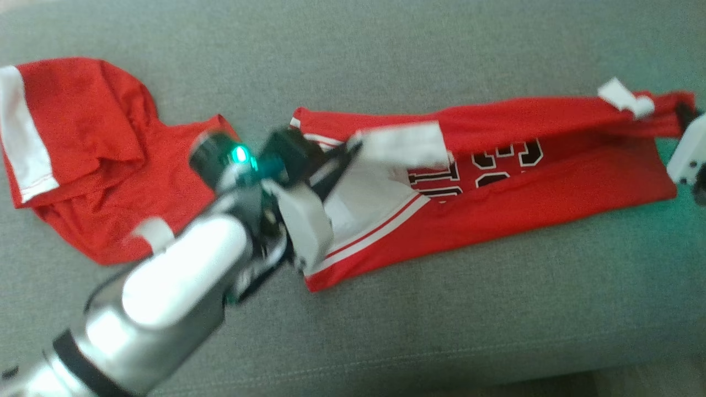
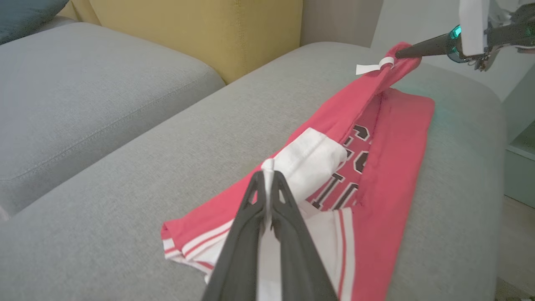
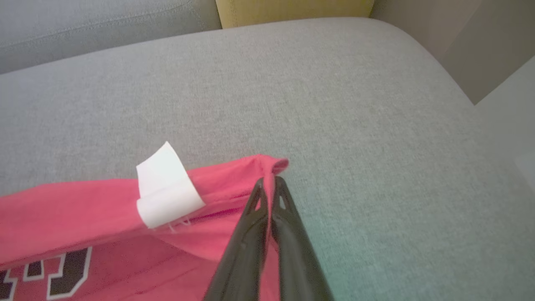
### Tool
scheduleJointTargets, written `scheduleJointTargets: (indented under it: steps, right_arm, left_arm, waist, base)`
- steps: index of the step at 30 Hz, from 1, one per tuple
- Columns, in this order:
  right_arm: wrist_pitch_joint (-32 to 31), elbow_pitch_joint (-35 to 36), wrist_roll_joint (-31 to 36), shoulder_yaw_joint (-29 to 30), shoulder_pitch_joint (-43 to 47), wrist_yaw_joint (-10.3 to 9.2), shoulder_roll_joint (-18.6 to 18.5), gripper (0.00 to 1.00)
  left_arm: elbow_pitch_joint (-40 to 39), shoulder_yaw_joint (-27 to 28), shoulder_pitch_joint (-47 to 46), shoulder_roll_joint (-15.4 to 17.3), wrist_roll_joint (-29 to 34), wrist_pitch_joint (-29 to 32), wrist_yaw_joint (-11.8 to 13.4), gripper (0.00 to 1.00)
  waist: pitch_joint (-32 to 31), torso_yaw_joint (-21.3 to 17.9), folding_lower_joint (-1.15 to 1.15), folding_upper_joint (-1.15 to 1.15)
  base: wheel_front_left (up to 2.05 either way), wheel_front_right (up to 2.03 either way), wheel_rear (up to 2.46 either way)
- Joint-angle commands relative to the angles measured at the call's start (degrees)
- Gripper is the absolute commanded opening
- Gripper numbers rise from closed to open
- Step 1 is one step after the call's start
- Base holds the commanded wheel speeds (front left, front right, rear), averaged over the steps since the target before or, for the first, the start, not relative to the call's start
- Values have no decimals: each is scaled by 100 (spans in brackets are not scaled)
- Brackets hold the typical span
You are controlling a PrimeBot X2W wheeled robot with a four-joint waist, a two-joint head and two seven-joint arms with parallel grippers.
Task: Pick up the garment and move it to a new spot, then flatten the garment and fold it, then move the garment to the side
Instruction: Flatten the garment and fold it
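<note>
- Closest to my lens, the left gripper [image 2: 267, 175] has its two dark fingers pressed together on a white sleeve panel of the garment [image 1: 551, 165], with a thin edge of cloth pinched between them.
- At the far end, the right gripper [image 3: 268, 179] is likewise clamped on the red corner, just beside a curled white tag [image 3: 167, 188].
- Between the two, the garment lies on the grey sofa seat [image 1: 419, 49], its long axis running left to right across the head view. One long edge is raised off the cushion and drawn fairly taut between the two pinches.
- Each arm holds its own end, so neither has to reach. I judge the coming fold must carry that raised edge sideways, across the long axis, with both ends moving together.
- Its cloth is a thin, limp red knit with white striped trim and black, white-edged letters. It sags and creases easily.
- A second red-and-white garment [image 1: 99, 138] lies crumpled near my left arm.
- Farther out are a yellow back cushion [image 2: 188, 25] and the coarse, grippy seat weave.
</note>
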State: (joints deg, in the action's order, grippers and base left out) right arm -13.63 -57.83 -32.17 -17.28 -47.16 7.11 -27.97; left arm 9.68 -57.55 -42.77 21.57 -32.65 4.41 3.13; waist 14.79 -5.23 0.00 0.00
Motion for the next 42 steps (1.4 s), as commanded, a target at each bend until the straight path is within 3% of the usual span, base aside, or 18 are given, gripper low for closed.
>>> scheduleJointTargets:
  steps: [1,8,21,22,23,25,32,35,42]
  right_arm:
    - [-73,209,-66,-106,85,37,-181,0]
    - [-615,478,-279,-301,521,37,-447,0]
    - [-1147,970,-348,-524,902,37,-654,0]
    - [-1128,987,-307,-527,909,37,-663,50]
    - [-1121,994,-277,-520,920,37,-661,100]
    - [-1029,1005,-245,-431,924,37,-640,100]
    - [-482,1371,-274,-77,883,37,-464,100]
    - [47,1758,-289,130,931,37,-326,100]
    - [1525,2839,224,342,1387,37,-58,100]
  left_arm:
    - [-299,187,-116,216,-27,68,76,0]
    - [-860,-45,325,391,-32,347,282,0]
    - [-879,-267,575,433,-84,530,347,0]
    - [-860,-271,588,431,-90,527,357,0]
    - [-832,-260,602,423,-92,507,386,10]
    - [-763,-265,609,416,-34,440,436,100]
    - [-469,71,647,305,-20,-56,829,100]
    - [-261,297,565,284,170,-542,1111,100]
    - [9,1309,809,-109,-33,-1829,1847,100]
  waist:
    - [-105,31,0,0]
    - [-220,29,0,0]
    - [-200,-102,0,0]
    - [-198,-116,0,0]
    - [-198,-128,0,0]
    - [-203,-147,0,0]
    - [-262,-168,0,0]
    - [-328,-165,0,0]
    - [-487,-164,0,0]
  base:
    - [0,0,0]
    - [0,0,0]
    - [0,0,0]
    - [0,0,0]
    - [0,0,0]
    - [0,0,0]
    - [0,0,0]
    - [0,0,0]
    - [0,0,0]
